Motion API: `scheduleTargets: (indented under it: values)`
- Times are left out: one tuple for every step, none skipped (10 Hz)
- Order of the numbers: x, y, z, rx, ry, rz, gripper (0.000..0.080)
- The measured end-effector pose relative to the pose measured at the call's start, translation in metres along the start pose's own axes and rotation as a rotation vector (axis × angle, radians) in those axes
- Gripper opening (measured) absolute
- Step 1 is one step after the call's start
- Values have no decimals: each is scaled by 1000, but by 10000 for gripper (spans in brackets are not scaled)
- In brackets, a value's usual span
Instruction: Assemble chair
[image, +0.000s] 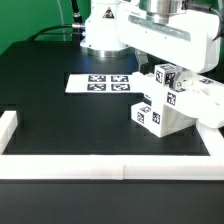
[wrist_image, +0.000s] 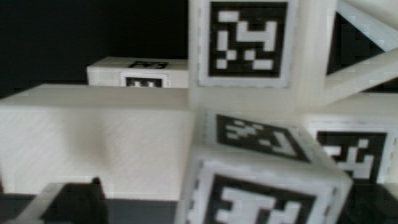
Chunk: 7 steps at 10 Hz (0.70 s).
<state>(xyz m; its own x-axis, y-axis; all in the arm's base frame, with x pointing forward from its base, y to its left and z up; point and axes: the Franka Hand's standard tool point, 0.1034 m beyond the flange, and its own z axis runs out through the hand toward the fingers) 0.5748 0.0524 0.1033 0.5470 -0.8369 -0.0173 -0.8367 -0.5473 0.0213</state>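
at the exterior view's left, a white border rail (image: 10, 130) runs along the edge of the black table (image: 60, 120) and meets a front rail (image: 110, 168) that crosses the near side. further right, the marker board (image: 100, 83) lies flat on the table, towards the back. behind it stands the base of the arm (image: 100, 30), whose bulky white upper body reaches over to the right.

under that end of the arm, well towards the exterior view's right, sit the chair parts (image: 165, 100). they are a tight cluster of chunky white pieces with black-and-white tags, touching one another, close to the right-hand rail (image: 215, 145) and right up against the marker board's right end.

the wrist view is pressed up against this cluster. it shows a broad white plate (wrist_image: 89, 120), a small tagged block (wrist_image: 139, 72) behind it, an upright tagged bar (wrist_image: 249, 40) and, nearest, a tilted tagged block (wrist_image: 267, 185).

the gripper (wrist_image: 222, 205) hangs right at the parts. one dark finger (wrist_image: 75, 203) shows beside the near block, not touching it. the other finger is not clear, but the jaws stand wide open and nothing is held.
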Motion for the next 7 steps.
scheduleTargets:
  values:
    - [0, 0, 1, -2, 0, 0, 649]
    - [0, 0, 1, -2, -1, 0, 649]
    - [0, 1, 2, -3, -1, -1, 649]
    - [-1, 0, 1, -3, -1, -6, 649]
    - [-7, -1, -6, 5, -3, -23, 649]
    - [-16, 3, -14, 18, -5, -38, 649]
    - [-26, 11, -21, 22, -14, -50, 649]
